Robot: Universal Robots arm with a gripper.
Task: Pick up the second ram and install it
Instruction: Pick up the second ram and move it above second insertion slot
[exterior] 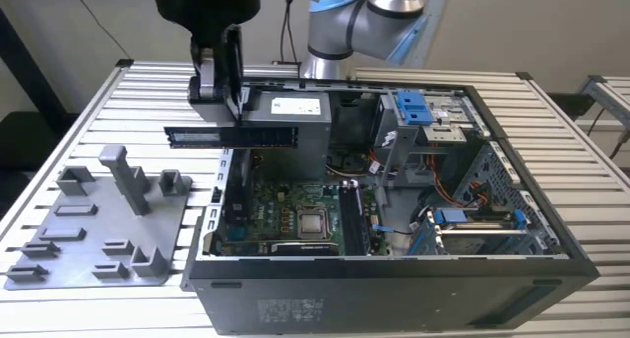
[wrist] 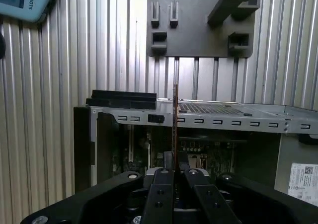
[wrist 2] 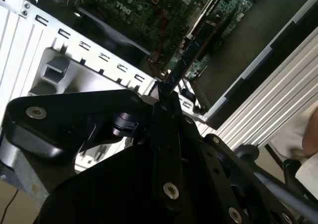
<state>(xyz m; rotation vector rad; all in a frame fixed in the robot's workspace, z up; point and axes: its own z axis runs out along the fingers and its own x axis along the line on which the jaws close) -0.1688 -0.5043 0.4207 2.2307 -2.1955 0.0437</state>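
Exterior view: your gripper (exterior: 232,116) is clamped on the second ram (exterior: 232,136), holding it level in the air above the case (exterior: 394,267) wall, at about ten o'clock from the motherboard (exterior: 295,214). In the first wrist view the ram shows edge-on between the jaws. Squareness looks like the thing to watch: a tilted ram would likely bind in the long black sockets (exterior: 352,218).

Gripper (wrist: 175,170) has both fingers (wrist: 162,188) pinched flat on the second ram (wrist: 175,114), which is seen edge-on as a thin line. The ram crosses the open PC case's slotted side rail (wrist: 233,119), with the motherboard (wrist: 198,148) inside the case. Grey tray (wrist: 198,15) sits on the slatted worktop (wrist: 64,60) just beside the case wall. Pale blue handheld unit (wrist: 25,0) lies well apart from the tray.
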